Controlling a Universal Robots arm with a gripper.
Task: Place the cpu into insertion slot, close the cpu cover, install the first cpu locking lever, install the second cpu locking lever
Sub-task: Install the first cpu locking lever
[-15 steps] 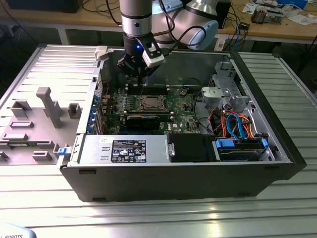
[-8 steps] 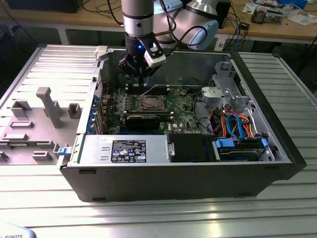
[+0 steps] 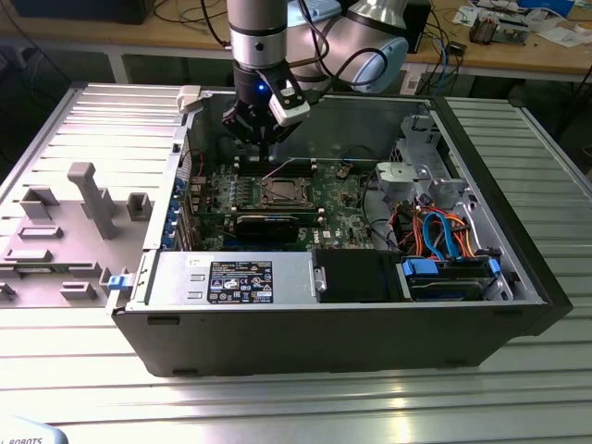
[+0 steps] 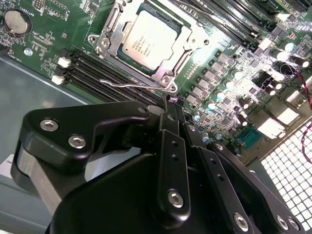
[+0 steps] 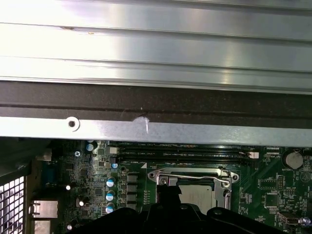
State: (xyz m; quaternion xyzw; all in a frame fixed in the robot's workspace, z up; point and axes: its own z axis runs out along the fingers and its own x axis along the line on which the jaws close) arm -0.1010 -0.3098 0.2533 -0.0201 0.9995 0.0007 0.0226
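1. In the exterior view the gripper (image 3: pixel 264 141) hangs over the far edge of the green motherboard (image 3: pixel 277 199) inside the open computer case (image 3: pixel 518 268), just behind the insertion slot (image 3: pixel 280 192). Its fingers look drawn together on nothing.
2. In the second wrist view the cpu (image 4: pixel 148 41) lies flat in the socket, silvery top up, and the cpu cover (image 4: pixel 148 44) frames it, closed down. A thin wire locking lever (image 4: pixel 127 84) lies along the near side of the frame, and the black fingertips (image 4: pixel 171 105) meet just beside it. My judgement: the lever step is in hand, calling for a precise press at the lever.
3. In the first wrist view another lever (image 5: pixel 195 173) crosses the socket's far edge.
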